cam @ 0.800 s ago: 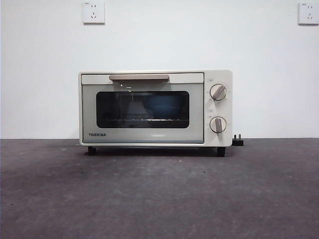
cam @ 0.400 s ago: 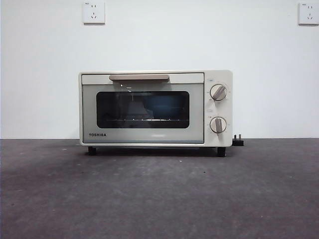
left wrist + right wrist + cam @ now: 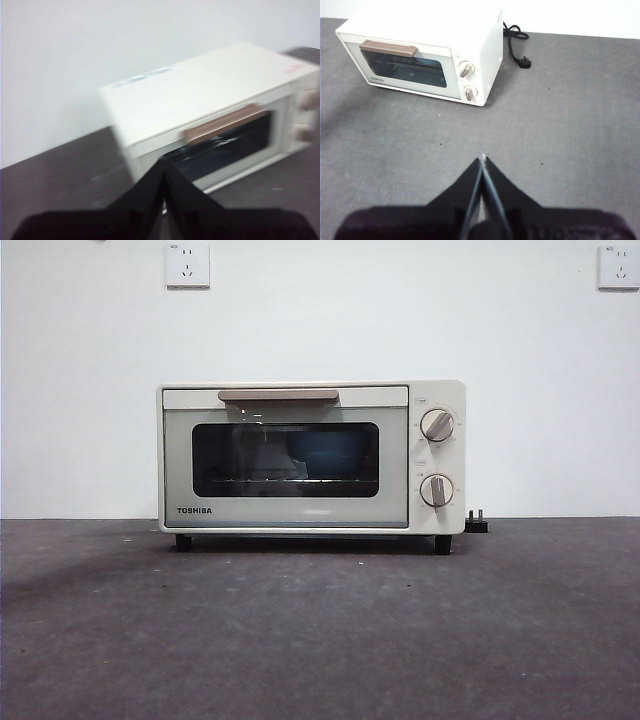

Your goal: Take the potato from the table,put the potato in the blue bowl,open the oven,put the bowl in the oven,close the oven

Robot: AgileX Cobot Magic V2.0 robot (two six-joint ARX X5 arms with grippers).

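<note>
- Behind my clenched right gripper (image 3: 482,161), at eleven o'clock, I see the oven (image 3: 422,55), well apart on the table (image 3: 560,130).
- My left gripper (image 3: 164,165), clenched, hangs well short of its handle (image 3: 223,123).
- Door shut, oven's long axis three-to-nine; blue bowl (image 3: 332,454) inside.

The cream-white boxy metal oven (image 3: 311,456) is fronted by a dark glass window tinged blue inside, a beige bar handle (image 3: 278,395) and beige knobs — the matte flat table (image 3: 320,630) is mottled dark grey.

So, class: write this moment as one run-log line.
oven: door shut | blue bowl: inside, behind glass | potato: not visible | left gripper: shut, in the air | right gripper: shut, over table
</note>
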